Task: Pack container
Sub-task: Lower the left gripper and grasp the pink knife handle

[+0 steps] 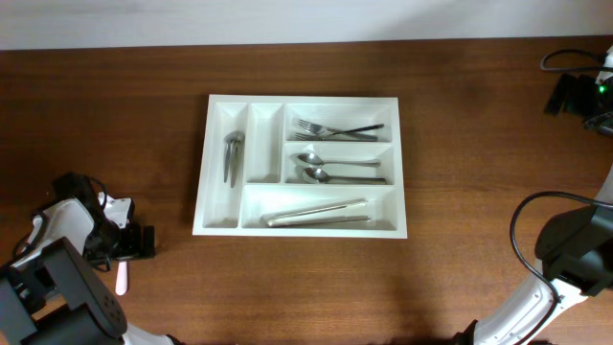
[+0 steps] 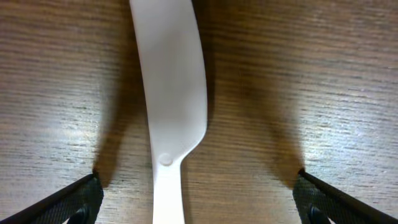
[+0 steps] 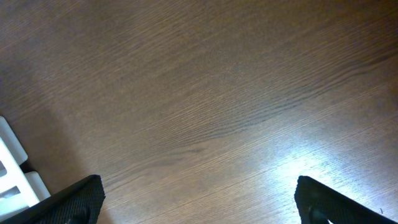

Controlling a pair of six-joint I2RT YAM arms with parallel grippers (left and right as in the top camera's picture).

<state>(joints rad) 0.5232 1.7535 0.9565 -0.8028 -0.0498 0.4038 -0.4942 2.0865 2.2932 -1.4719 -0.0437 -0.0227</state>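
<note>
The white container [image 1: 218, 103] sits mid-table. It holds metal forks [image 1: 330, 128], spoons [image 1: 330, 169], long utensils [image 1: 316, 213] in the front slot and two pieces [image 1: 233, 153] in the left upright slot. A white plastic knife [image 2: 169, 93] lies flat on the wood at the front left, and its end shows in the overhead view [image 1: 122, 279]. My left gripper [image 2: 198, 202] is open just above it, with a finger on each side and not touching it. My right gripper [image 3: 199, 202] is open and empty above bare wood, right of the container's corner [image 3: 12, 168].
Black cables and a dark device [image 1: 575, 91] lie at the far right corner. The right arm's body [image 1: 575, 249] stands at the front right and the left arm's body [image 1: 57, 278] at the front left.
</note>
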